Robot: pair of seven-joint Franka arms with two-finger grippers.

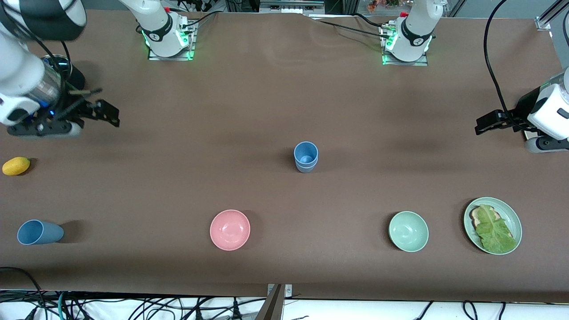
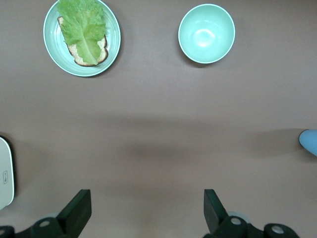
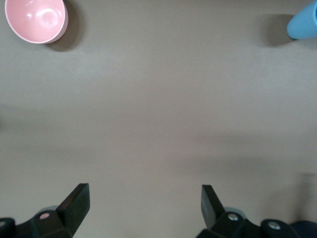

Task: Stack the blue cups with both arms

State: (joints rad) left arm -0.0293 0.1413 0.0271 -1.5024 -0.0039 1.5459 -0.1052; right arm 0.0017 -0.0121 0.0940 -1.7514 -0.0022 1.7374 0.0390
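Note:
Two blue cups (image 1: 306, 156) stand nested and upright at the table's middle; their edge shows in the left wrist view (image 2: 310, 142). A third blue cup (image 1: 40, 232) lies on its side near the front camera at the right arm's end, and it shows in the right wrist view (image 3: 303, 22). My right gripper (image 1: 109, 114) is open and empty above bare table at the right arm's end (image 3: 144, 206). My left gripper (image 1: 483, 123) is open and empty above bare table at the left arm's end (image 2: 147, 208).
A pink bowl (image 1: 230, 230) and a pale green bowl (image 1: 408, 231) sit nearer the front camera than the nested cups. A green plate (image 1: 511, 215) holds toast and lettuce at the left arm's end. A yellow lemon (image 1: 16, 166) lies at the right arm's end.

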